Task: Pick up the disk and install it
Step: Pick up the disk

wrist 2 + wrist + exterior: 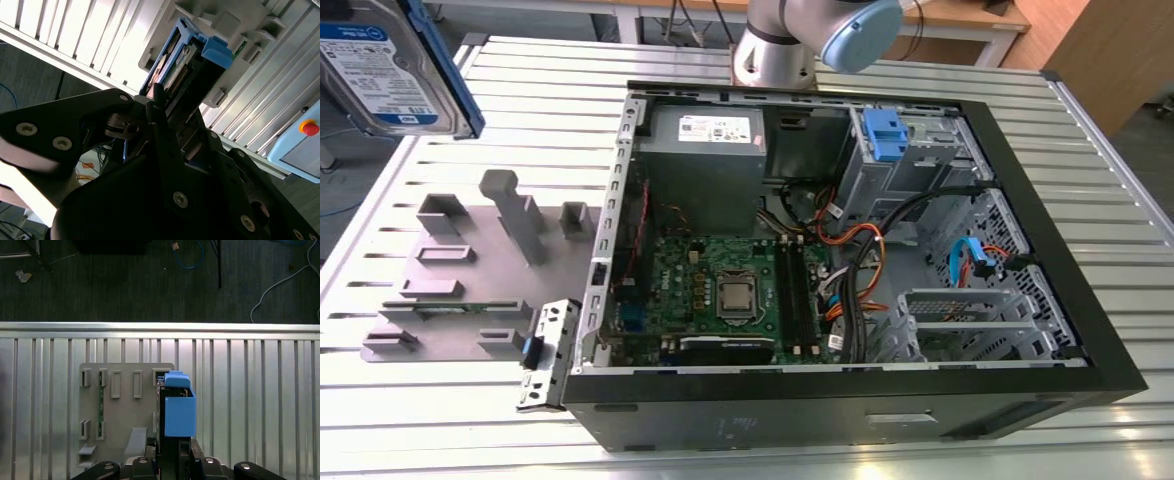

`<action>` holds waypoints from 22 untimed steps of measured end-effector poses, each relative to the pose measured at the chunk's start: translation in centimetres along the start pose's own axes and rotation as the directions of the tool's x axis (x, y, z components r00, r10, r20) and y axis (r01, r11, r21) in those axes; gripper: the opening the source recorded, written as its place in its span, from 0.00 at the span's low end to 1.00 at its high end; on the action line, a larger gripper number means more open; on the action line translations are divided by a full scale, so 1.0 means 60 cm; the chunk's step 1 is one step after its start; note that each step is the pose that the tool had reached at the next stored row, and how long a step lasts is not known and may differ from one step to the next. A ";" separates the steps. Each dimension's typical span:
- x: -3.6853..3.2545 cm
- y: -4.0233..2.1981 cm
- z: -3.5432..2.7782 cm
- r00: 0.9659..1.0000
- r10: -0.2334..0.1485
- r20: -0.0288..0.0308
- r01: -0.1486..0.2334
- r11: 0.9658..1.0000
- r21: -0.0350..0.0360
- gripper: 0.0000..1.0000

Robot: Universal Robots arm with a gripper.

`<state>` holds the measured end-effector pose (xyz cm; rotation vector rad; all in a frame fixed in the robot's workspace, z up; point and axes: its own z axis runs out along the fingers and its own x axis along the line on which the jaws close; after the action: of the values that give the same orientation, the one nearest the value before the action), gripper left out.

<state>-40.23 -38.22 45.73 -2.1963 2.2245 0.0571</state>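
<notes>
Disk (394, 65) hangs in the air at the exterior view's upper left, its white-and-blue label facing the camera and a blue rail along its edge. It touches neither the table (1067, 120) nor the grey fixture (440, 290), and it is well apart from the open case (854, 400).

In the first wrist view the disk (177, 412) shows edge-on, blue tab outward, sticking out from the gripper (172, 462) over the side of the fixture (125, 390) and the slatted table (250, 390). In the second wrist view the gripper (167, 112) has its dark fingers (155, 100) pressed against the disk (172, 70), one on each side, so it is pinching the disk near the end away from the tab.

The arm (787, 40) rises from behind the case at the top of the exterior view.

As a judgement of progress, the pick-up part looks done: the disk is off its rest and carried clear of the table. The install part is not yet done. Inside the case the blue-tabbed cage (887, 140) sits in the far corner beside the power supply (707, 135), and the held disk is nowhere near it. The board, cables and lower bracket in the case lie untouched by the gripper, as far as the exterior view shows
</notes>
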 end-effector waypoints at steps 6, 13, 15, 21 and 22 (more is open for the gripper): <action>0.000 0.000 -0.012 1.000 0.000 0.000 0.000 1.000 0.000 0.35; -0.001 0.000 -0.031 1.000 0.000 0.000 0.000 1.000 0.000 0.35; -0.001 0.001 -0.036 1.000 0.000 0.000 0.000 1.000 0.000 0.35; -0.002 0.001 -0.051 1.000 0.000 0.000 0.000 1.000 0.000 0.35; -0.002 0.001 -0.054 1.000 0.000 0.000 0.000 1.000 0.000 0.35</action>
<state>-40.23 -38.22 48.96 -2.1963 2.2245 0.0571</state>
